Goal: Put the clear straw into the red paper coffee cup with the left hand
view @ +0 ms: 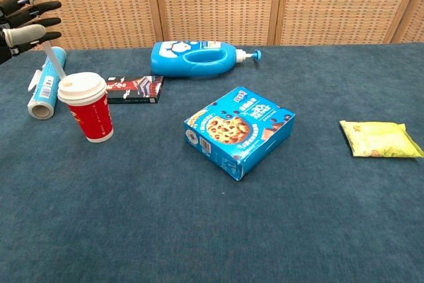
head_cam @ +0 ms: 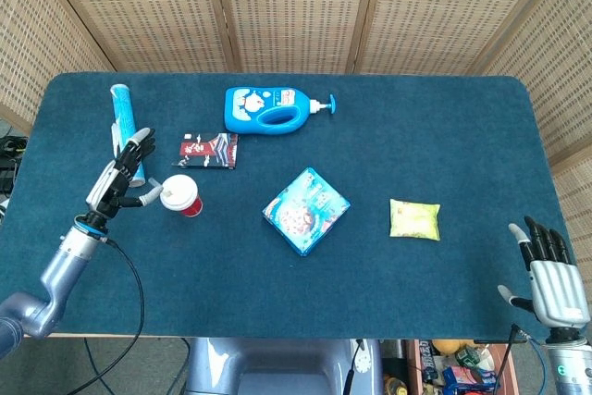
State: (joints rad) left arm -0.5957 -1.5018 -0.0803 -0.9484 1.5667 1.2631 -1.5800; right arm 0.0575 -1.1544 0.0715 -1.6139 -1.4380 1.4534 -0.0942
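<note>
We see only part of the left robot hand in the chest view, where the picture's left edge cuts it off at the palm; the head view shows the whole of it, fingers spread and holding nothing, just left of the red paper coffee cup. The right robot hand appears only in the head view, over the table's near right corner, its fingers apart and empty, its wrist cut off by the picture's bottom. The clear straw stands in the cup's white lid; its lower end is hidden inside the cup, and we cannot make out how deep it goes. Its long axis runs steeply upward, leaning toward the left, so the free upper end points up and left toward the released hand; whether a fingertip touches that end we cannot tell. In the head view the straw shows only as a short pale stub to the left of the lid. The cup stands upright on the table's left part. Far and left of it lies a blue-and-white roll, right beside it a dark flat packet, beyond that a blue pump bottle on its side. A blue cookie box sits mid-table, and a yellow pouch lies well apart to the right.
</note>
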